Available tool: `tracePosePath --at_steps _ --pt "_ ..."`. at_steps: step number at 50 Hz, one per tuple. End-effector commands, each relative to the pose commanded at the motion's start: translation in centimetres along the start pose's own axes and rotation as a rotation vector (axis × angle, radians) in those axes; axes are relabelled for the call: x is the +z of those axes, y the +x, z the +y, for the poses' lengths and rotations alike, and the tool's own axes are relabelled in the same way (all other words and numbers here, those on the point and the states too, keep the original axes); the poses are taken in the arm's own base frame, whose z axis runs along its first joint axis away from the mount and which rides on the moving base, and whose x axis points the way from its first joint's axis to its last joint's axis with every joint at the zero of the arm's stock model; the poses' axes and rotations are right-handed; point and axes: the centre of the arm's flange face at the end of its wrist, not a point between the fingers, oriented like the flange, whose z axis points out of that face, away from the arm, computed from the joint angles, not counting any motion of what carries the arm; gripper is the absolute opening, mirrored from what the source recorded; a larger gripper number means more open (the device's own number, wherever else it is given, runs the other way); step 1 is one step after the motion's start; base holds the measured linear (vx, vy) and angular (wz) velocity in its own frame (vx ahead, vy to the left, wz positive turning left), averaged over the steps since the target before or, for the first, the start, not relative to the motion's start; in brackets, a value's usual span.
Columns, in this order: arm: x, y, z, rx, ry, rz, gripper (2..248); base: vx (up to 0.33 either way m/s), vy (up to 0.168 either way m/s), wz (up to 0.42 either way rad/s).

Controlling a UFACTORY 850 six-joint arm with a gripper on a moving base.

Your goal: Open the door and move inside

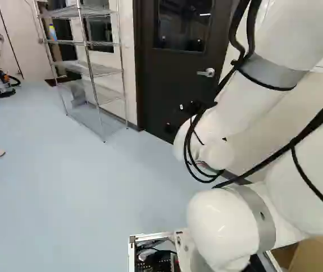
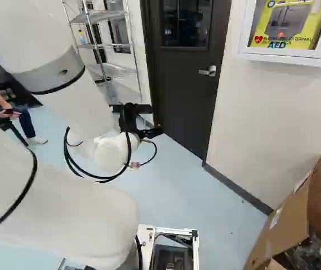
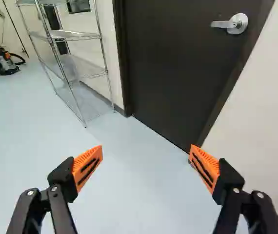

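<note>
1. your gripper (image 2: 154, 120) has its two fingers spread wide apart, with nothing held between them; in the wrist view you see the pale blue floor (image 3: 144, 195) showing through the gap.
2. the orange pads (image 3: 87, 168) face each other at a slant, neither one touching anything you can see.
3. the dark door (image 3: 173, 63) stands ahead of you, closed in its dark frame (image 2: 148, 67); you have it near the middle of the right base view and right of the middle in the left base view.
4. its silver lever handle (image 3: 236, 23) sits by the door edge farther from the shelving, lever level and pointing toward the shelving side. in the wrist view it lies ahead of your gripper, beyond the finger nearer the pale wall (image 2: 262, 112), and is clear of both fingers.
5. the door's upper part has a window (image 1: 183, 25), which you get in both base views.
6. the wire shelving (image 1: 88, 68) stands beside the door, on the side away from the handle.
7. to the other side, you have a white cabinet (image 2: 287, 54) on the wall and an open cardboard box (image 2: 284, 225) at the right of the right base view.
8. a vacuum cleaner (image 3: 5, 62) sits on the floor beyond the shelving.
</note>
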Motion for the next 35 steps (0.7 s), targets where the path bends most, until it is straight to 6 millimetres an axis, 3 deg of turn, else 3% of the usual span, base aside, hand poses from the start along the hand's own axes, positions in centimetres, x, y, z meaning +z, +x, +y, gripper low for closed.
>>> tracePosePath --at_steps 35 --pt "0.00 0.00 0.00 0.000 0.000 0.000 247 0.000 0.000 0.000"
